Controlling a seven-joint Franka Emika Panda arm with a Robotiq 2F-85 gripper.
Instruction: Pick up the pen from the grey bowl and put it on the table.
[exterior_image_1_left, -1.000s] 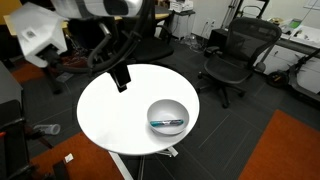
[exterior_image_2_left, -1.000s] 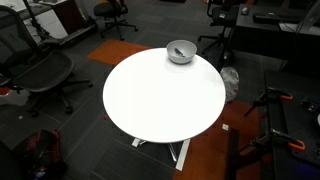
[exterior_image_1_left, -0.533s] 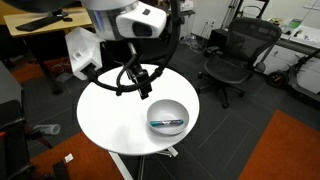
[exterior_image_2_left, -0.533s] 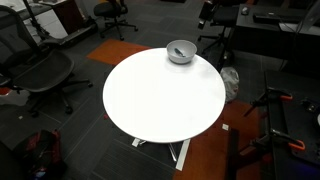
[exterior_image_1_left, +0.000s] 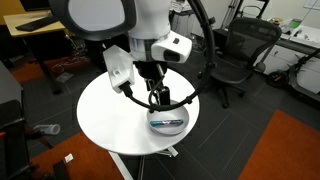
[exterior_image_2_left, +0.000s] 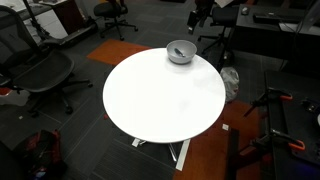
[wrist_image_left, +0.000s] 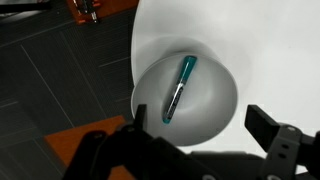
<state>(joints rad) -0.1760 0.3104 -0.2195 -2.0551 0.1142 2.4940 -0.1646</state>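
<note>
arm (exterior_image_1_left: 100, 15): white rounded shells | tool (exterior_image_1_left: 158, 98): black, two fingers | cable (exterior_image_1_left: 186, 94): black, looped

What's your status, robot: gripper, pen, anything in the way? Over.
Gripper open, empty, aloft near grey bowl. Pen lying in bowl, not yet gripped. Nothing seen blocking it. Over.

Your setting: office. Evidence: black mesh swivel chairs (exterior_image_1_left: 236, 55), cluttered work desks (exterior_image_1_left: 300, 40), dark carpet tiles (exterior_image_1_left: 55, 105) with an orange patch (exterior_image_1_left: 285, 150), round white meeting desk (exterior_image_2_left: 160, 95).
</note>
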